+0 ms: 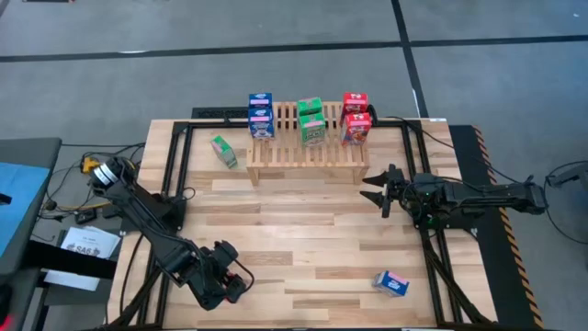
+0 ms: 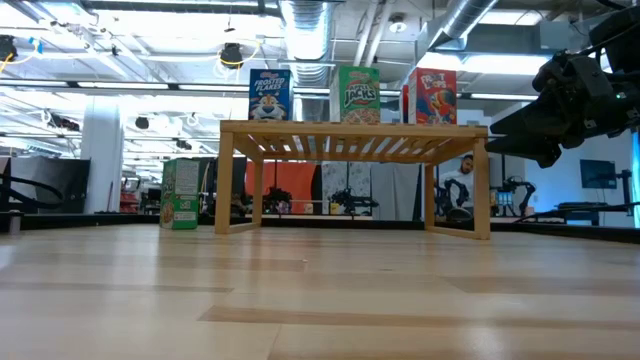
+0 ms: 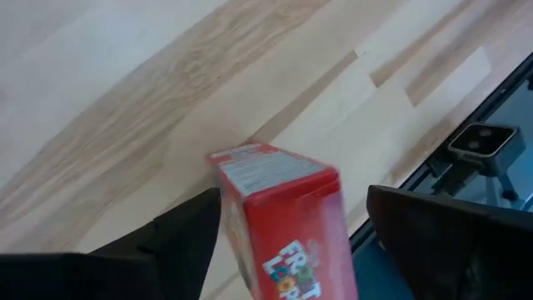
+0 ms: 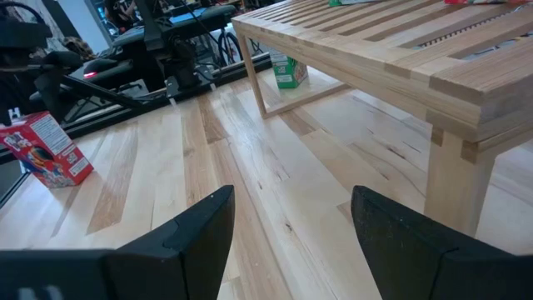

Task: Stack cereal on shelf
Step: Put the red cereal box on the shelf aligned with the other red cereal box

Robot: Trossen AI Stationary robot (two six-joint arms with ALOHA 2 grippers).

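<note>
Between left hand (image 3: 283, 242) fingers, red cereal box (image 3: 279, 212) stands tilted.

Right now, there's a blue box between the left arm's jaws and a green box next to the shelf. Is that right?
Not quite. The box between the jaws of the left gripper is red, not blue; the left wrist view shows it. The rest is right: a green box stands next to the shelf.

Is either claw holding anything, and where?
Nothing looks gripped. The left gripper straddles a red cereal box, a gap at one finger; the right gripper is empty.
</note>
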